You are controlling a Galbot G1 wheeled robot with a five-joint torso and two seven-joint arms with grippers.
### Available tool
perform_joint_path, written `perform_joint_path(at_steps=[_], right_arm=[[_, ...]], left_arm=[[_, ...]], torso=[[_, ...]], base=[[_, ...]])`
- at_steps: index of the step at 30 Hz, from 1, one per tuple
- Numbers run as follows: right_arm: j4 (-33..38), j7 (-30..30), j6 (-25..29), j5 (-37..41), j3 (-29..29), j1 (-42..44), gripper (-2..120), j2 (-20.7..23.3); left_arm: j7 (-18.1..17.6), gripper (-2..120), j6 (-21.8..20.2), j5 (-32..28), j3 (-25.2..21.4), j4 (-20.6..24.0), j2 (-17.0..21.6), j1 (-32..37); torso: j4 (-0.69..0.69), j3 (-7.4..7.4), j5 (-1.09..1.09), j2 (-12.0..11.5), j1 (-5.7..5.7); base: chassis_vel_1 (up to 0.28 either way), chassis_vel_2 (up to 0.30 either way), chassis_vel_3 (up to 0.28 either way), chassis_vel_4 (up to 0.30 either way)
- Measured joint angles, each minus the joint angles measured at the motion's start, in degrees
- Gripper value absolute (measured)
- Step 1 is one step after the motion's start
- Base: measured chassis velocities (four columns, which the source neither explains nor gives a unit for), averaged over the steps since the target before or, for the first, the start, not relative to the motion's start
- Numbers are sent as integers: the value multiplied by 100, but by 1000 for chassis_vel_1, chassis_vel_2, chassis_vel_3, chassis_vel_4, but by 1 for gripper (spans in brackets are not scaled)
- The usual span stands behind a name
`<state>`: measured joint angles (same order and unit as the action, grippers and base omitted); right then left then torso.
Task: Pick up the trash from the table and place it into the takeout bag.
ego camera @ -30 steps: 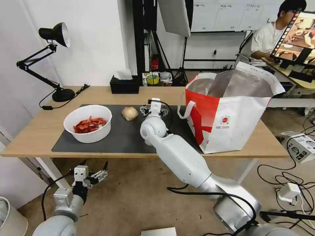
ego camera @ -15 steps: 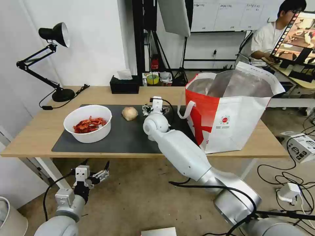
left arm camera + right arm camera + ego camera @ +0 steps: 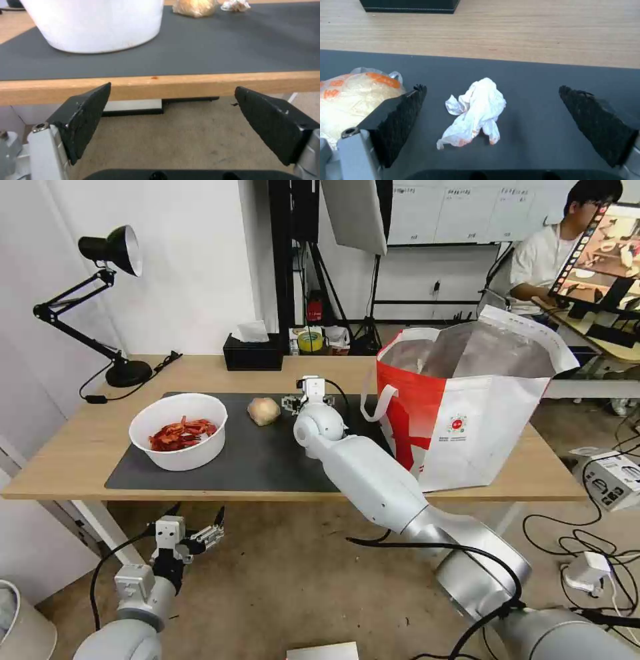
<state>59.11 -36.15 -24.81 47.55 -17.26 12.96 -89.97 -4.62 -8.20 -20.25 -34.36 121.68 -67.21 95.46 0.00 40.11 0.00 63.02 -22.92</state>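
Between my right gripper's (image 3: 491, 110) wide-spread fingers (image 3: 403, 120) lies the crumpled tissue (image 3: 475, 111) on the counter's mat (image 3: 536, 75), long axis running diagonally from near left to far right.

One table (image 3: 87, 447) carries one dark mat (image 3: 253, 460). On the mat there is one white bowl (image 3: 179, 430) of red shells, one beige lump (image 3: 264, 411) wrapped in clear film, and one crumpled white tissue (image 3: 475, 112). One red-and-white bag (image 3: 467, 407) stands at the mat's right end; one loop handle (image 3: 375, 403) shows, and a second may be hidden. One black tissue box (image 3: 253, 353) and one black desk lamp (image 3: 100, 300) sit toward the back. Two grippers are counted, the left gripper (image 3: 198, 525) and the right gripper (image 3: 493, 120), each with two fingers spread apart.
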Motion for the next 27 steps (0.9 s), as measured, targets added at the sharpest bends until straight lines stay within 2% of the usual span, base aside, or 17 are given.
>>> perform_joint_path(at_steps=[27], right_arm=[[-314,72,-25,26,-76,-87,100,0]], left_arm=[[27,100,21,109,-34,137,-130,138]], torso=[[0,0,0,0,0]], base=[[0,0,0,0]])
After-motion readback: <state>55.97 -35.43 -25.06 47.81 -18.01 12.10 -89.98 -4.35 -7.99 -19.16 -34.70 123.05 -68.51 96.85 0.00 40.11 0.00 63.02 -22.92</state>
